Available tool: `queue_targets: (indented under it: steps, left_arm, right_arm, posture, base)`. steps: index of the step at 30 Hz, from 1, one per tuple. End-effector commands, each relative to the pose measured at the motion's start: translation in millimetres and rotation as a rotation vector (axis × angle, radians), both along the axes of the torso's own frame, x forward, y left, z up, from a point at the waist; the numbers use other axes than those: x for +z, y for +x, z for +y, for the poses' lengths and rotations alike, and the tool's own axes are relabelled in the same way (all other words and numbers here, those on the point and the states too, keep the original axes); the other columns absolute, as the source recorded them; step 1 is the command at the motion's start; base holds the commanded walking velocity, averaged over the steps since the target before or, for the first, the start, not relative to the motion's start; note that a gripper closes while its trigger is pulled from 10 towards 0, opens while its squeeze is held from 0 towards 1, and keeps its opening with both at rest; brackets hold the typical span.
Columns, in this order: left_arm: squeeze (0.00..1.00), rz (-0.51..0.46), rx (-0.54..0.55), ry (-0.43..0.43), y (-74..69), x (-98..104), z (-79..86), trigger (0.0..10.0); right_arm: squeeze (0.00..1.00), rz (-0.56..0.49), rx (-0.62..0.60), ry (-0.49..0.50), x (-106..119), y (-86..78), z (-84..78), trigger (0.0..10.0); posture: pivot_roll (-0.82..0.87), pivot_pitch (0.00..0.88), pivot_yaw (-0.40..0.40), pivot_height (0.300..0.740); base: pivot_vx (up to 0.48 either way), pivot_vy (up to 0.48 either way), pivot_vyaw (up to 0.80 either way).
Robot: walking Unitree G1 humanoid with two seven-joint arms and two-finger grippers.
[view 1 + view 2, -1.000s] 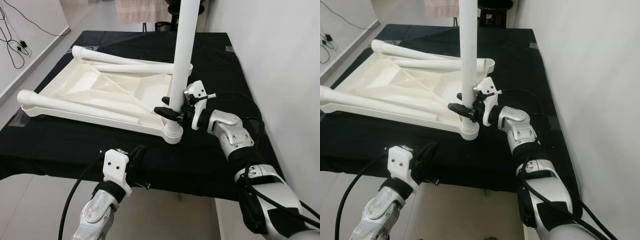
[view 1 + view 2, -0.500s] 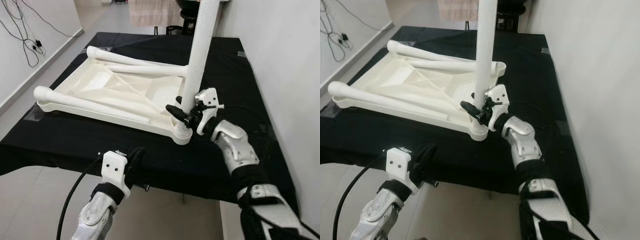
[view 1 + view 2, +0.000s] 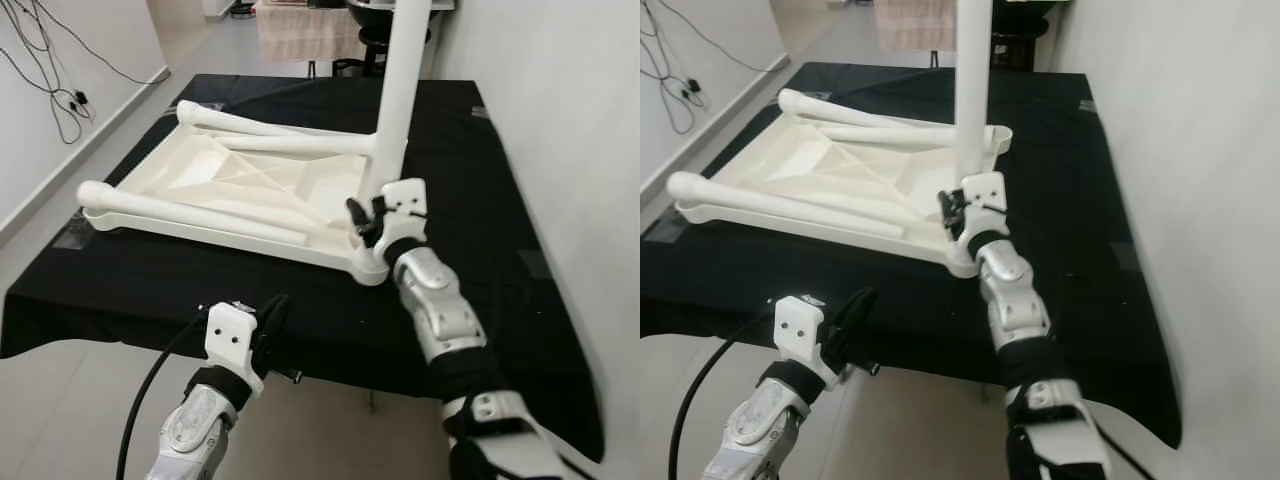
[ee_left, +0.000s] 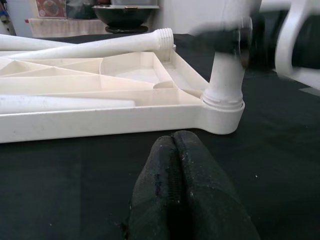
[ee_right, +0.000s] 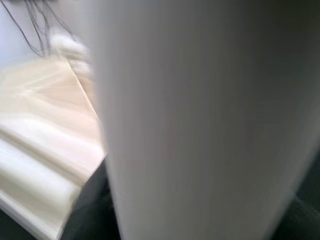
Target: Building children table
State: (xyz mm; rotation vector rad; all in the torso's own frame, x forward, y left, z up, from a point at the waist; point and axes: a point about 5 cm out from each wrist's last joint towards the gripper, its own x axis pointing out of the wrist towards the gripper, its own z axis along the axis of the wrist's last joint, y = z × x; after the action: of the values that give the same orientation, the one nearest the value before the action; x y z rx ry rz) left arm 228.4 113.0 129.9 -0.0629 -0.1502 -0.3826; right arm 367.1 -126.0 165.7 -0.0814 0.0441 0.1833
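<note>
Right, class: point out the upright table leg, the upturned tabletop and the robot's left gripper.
upright table leg [image 3: 395, 95], left eye view, middle of its shaft
upturned tabletop [image 3: 190, 165], left eye view, ribbed underside
left gripper [image 4: 175, 165], left wrist view, between its black fingertips

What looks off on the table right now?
Nothing damaged. The upright leg leans slightly in the tabletop's corner socket, right gripper at its base. Loose legs lie across the upturned tabletop.

black-clothed table [image 3: 480, 170], upturned white tabletop [image 3: 200, 180]
</note>
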Motion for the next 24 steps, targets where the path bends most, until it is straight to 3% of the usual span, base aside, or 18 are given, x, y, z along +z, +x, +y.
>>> queue_targets:
  steps: [1,2,3,7,8,10,12,15,18,19,20,21,22,24]
  left_arm:
    - [0.00,0.018,0.005,0.008,-0.1,-3.4,1.6,10.0]
    - [0.00,0.018,0.005,0.008,-0.1,-3.4,1.6,10.0]
    - [0.00,0.019,0.002,0.007,0.0,-3.5,1.1,10.0]
    - [0.00,0.019,0.001,0.007,0.0,-3.5,0.7,10.0]
    - [0.00,0.019,0.000,0.006,0.0,-3.5,0.5,10.0]
    - [0.00,0.019,0.000,0.005,0.2,-3.5,0.2,10.0]
    - [0.00,0.018,0.001,0.004,0.5,-3.7,-0.3,10.0]
    - [0.00,0.018,0.001,0.004,0.5,-3.8,-0.2,10.0]
    - [0.00,0.018,0.001,0.003,0.7,-4.0,-0.4,10.0]
    - [0.00,0.019,0.001,0.003,0.8,-4.5,-0.9,10.0]
    - [0.00,0.019,0.001,0.003,0.8,-4.6,-1.0,10.0]
    - [0.00,0.020,0.000,0.002,0.8,-4.6,-1.1,10.0]
    - [0.00,0.020,0.000,0.002,0.7,-4.8,-1.3,10.0]
    - [0.00,0.020,0.000,0.002,0.7,-4.8,-1.3,10.0]
  right_arm:
    - [0.50,0.096,-0.028,-0.017,-15.7,-5.3,-5.9,10.0]
    - [0.50,0.096,-0.028,-0.017,-15.7,-5.3,-5.9,10.0]
    - [1.00,0.079,0.063,-0.005,-6.8,0.5,-6.4,10.0]
    - [1.00,0.062,0.103,0.005,-1.6,3.3,-7.3,10.0]
    - [0.00,0.041,0.153,0.036,5.2,7.7,-9.4,10.0]
    - [0.00,0.014,0.195,0.053,12.7,11.7,-13.0,10.0]
    - [0.00,-0.031,0.331,0.073,27.2,17.9,-17.2,10.0]
    - [0.00,-0.029,0.370,0.084,28.9,17.7,-16.3,10.0]
    - [0.00,-0.025,0.489,0.067,30.2,15.4,-12.1,10.0]
    - [0.00,-0.036,0.572,0.065,35.0,14.7,-8.4,8.2]
    - [0.00,-0.041,0.587,0.070,36.8,14.8,-7.6,8.2]
    - [0.00,-0.050,0.599,0.081,39.2,15.1,-6.9,3.1]
    - [0.00,-0.058,0.610,0.093,41.1,15.6,-6.7,0.0]
    - [0.00,-0.058,0.610,0.093,41.1,15.6,-6.7,0.0]
  posture:
    - [0.14,0.124,-0.008,0.740]
    - [0.14,0.124,-0.008,0.740]
    - [0.14,0.124,-0.010,0.740]
    - [0.14,0.124,-0.012,0.740]
    - [0.14,0.124,-0.012,0.740]
    - [0.14,0.123,-0.016,0.740]
    - [0.14,0.121,-0.016,0.740]
    - [0.14,0.122,-0.017,0.740]
    - [0.14,0.119,-0.018,0.740]
    - [0.13,0.118,-0.017,0.740]
    - [0.13,0.118,-0.017,0.740]
    - [0.13,0.118,-0.017,0.740]
    - [0.13,0.117,-0.015,0.740]
    - [0.13,0.117,-0.015,0.740]
  base:
    - [0.000,0.000,0.00]
    - [0.000,0.000,0.00]
    - [0.000,0.000,0.00]
    - [0.000,0.000,0.00]
    - [0.000,0.000,0.00]
    - [0.000,0.000,0.00]
    - [0.000,0.000,0.00]
    - [0.000,0.000,0.00]
    - [0.000,0.000,0.00]
    - [0.000,0.000,0.00]
    - [0.000,0.000,0.00]
    - [0.000,0.000,0.00]
    - [0.000,0.000,0.00]
    - [0.000,0.000,0.00]
